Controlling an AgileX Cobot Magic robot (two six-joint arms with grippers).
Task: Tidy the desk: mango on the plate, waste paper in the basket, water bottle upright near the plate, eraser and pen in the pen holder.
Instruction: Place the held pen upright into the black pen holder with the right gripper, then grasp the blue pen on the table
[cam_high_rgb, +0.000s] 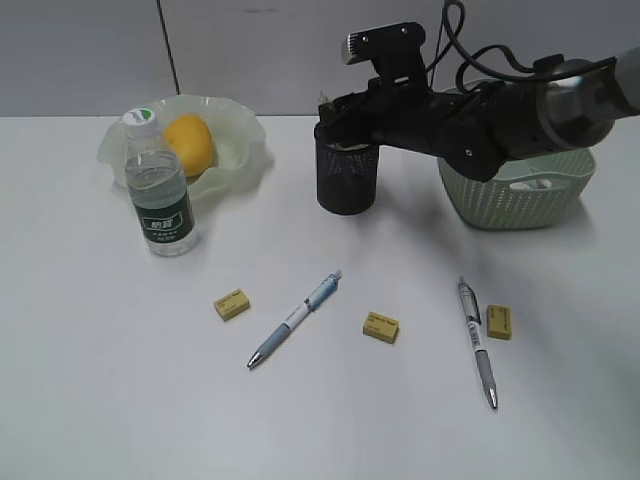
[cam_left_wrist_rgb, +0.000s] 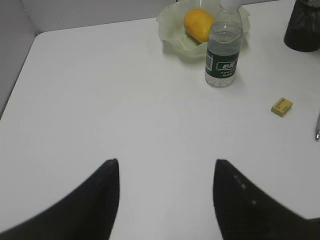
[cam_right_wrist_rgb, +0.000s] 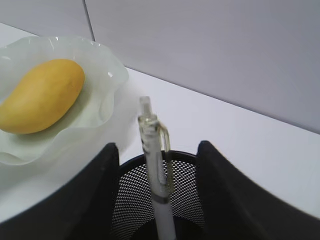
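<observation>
Step in hand: pen drop into pen holder. Right pincer over holder, jaws apart, pen standing inside between them, seems released. Left pincer released, idle. Next prob: lift right clear, fetch table pens/erasers

Black mesh pen holder; glossy translucent plate; smooth mango.
</observation>
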